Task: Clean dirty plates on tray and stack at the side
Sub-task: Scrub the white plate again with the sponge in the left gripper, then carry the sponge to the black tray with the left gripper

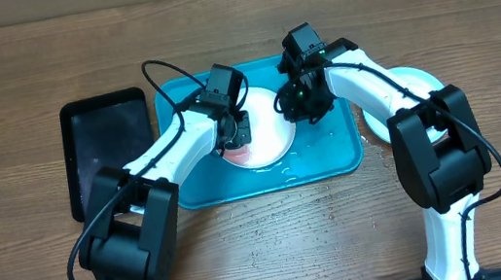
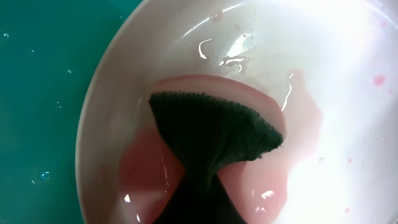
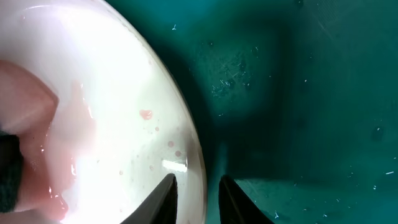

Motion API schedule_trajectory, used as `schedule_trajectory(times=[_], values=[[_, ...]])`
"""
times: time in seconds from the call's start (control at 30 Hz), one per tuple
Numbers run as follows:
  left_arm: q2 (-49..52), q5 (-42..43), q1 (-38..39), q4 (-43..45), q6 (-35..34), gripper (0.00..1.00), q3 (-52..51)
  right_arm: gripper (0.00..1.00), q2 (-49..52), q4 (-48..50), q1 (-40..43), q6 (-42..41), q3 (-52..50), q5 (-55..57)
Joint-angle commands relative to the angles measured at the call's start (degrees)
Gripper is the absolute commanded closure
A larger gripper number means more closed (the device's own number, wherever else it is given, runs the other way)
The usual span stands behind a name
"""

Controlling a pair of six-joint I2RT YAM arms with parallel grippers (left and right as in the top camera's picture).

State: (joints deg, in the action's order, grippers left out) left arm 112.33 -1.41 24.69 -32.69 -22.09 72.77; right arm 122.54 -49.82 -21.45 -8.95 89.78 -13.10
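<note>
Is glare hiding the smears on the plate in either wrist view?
Left wrist: the plate is blown out white on its right, yet the pink puddle around the cloth shows clearly. Right wrist: glare washes the plate, small pink specks show, the tray is dark.

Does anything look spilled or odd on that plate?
A pink watery film pools on the white plate around the dark cloth, likely a red smear thinned by wiping. Water droplets dot the turquoise tray. Nothing looks broken.
</note>
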Motion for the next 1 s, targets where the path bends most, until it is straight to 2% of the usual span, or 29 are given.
schedule_trajectory(times=[0.0, 0.2, 0.37, 0.97], values=[[0.83, -2.32, -0.02, -1.6, -0.24, 0.96, 3.04, 0.76, 0.72, -0.09, 0.02, 0.44, 0.24, 0.17], [-0.9, -0.61, -0.02, -10.12, -0.2, 0.96, 10.1, 0.76, 0.72, -0.85, 0.02, 0.42, 0.24, 0.2], [-3.19, -1.14, -1.51, -11.69, -0.24, 0.96, 10.64, 0.76, 0.72, -1.11, 0.02, 0.44, 0.24, 0.2], [-7.61, -0.11, -16.74, -22.21, 2.86, 0.96, 10.62, 0.69, 0.83, -0.87, 0.02, 0.44, 0.24, 0.2]])
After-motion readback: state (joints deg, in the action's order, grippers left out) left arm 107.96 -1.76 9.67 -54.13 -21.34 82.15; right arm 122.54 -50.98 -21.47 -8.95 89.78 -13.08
